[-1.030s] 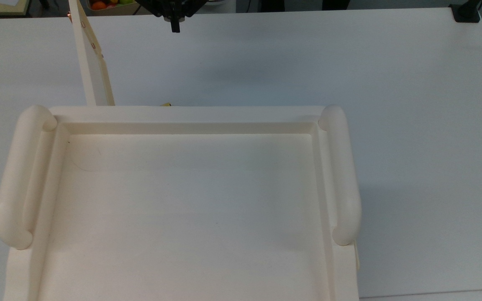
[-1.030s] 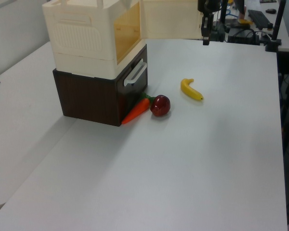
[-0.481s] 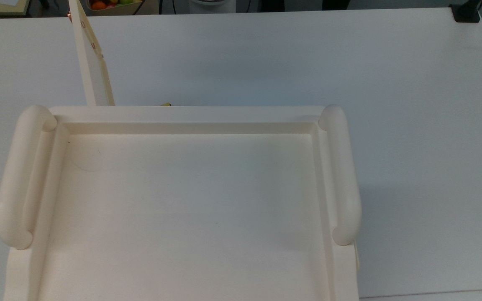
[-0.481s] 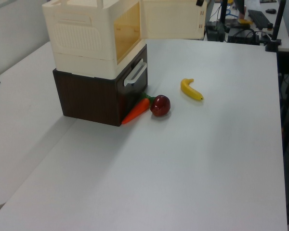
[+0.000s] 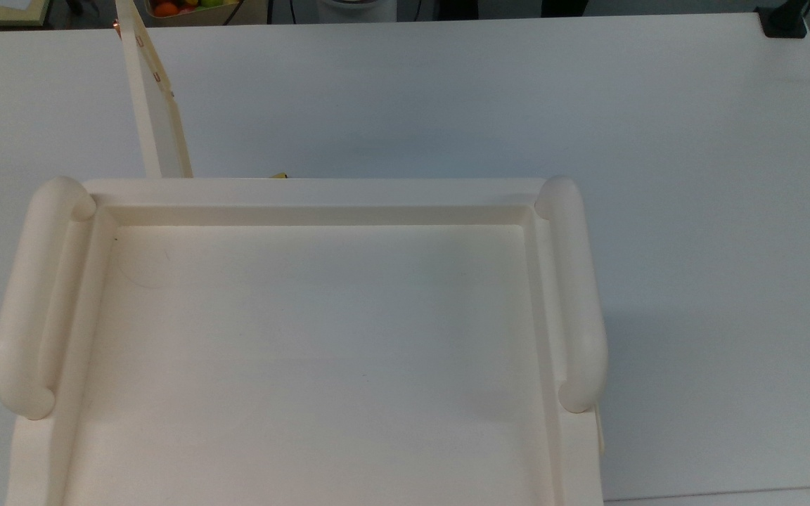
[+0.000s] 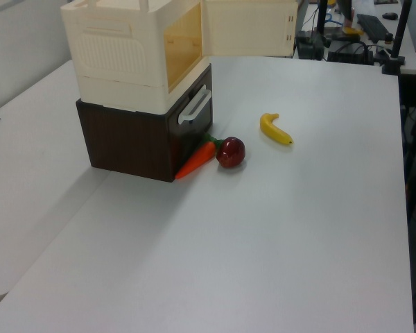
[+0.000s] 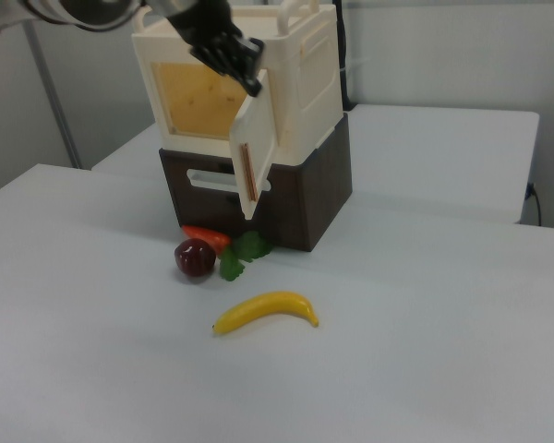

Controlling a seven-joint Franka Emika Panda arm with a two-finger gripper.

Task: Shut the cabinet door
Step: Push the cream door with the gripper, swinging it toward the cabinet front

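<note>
The cabinet door (image 5: 159,119) is seen edge-on in the top view as a narrow slat, standing out from the front edge of the cabinet (image 5: 306,190) near the top view's left and running up to the frame's upper edge, roughly square to the cabinet's front. In the left view the door (image 6: 248,28) is shown face-on as an upright panel reaching from the front corner of the cabinet (image 6: 118,55) toward the left view's right, with small fittings at its far edge. The yellowish interior is left exposed. The cabinet is set on a dark brown drawer unit (image 6: 132,146). A wide stretch of white table (image 5: 517,91) is seen ahead of the cabinet's front. At the unit's foot, lower than the door, a carrot (image 6: 196,159) and a red fruit (image 6: 230,152) are laid touching, and a banana (image 6: 275,130) is placed apart from them. In the right view the dark gripper (image 7: 245,74) is held at the upper edge of the door (image 7: 258,138), in front of the opening; it is pressed together, but whether the panel is touched cannot be told.
</note>
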